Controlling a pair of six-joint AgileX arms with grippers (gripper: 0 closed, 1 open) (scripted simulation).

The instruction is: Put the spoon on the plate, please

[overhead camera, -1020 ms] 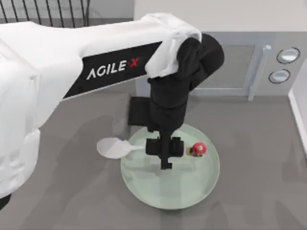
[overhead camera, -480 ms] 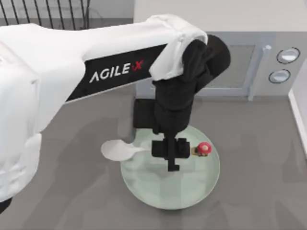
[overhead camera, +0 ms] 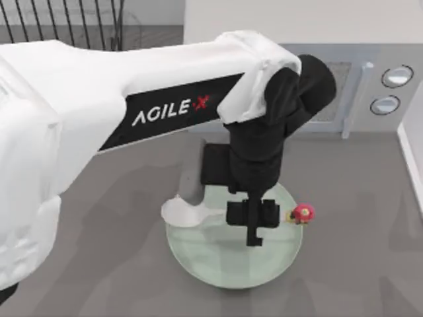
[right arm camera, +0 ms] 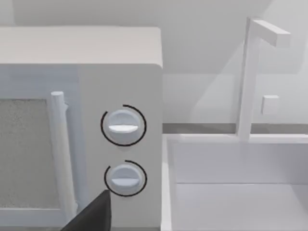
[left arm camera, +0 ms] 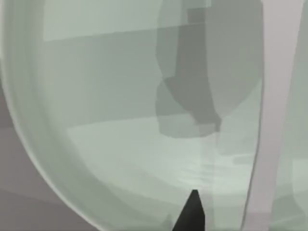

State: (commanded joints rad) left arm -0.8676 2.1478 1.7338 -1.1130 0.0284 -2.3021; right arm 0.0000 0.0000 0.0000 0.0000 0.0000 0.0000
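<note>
Left end effector [overhead camera: 254, 224]: over plate [overhead camera: 218, 267], pointing down, fingers closed on handle of spoon [overhead camera: 182, 211]. Spoon: held level across plate; white bowl overhangs plate's left rim, red-and-yellow knob [overhead camera: 303, 212] overhangs right rim. Whether spoon touches plate: cannot tell. Plate: pale mint green, on grey tabletop [overhead camera: 357, 218], in front of microwave [overhead camera: 370, 86]. Left wrist view: plate surface [left arm camera: 96, 144], spoon handle [left arm camera: 272, 120], dark fingertip [left arm camera: 192, 211]. Right wrist view: microwave dials [right arm camera: 123, 126], sink basin [right arm camera: 231, 192].

You have a grey table [overhead camera: 99, 264], a white microwave [right arm camera: 82, 125] at its back, and a sink [right arm camera: 231, 192] beside it.
</note>
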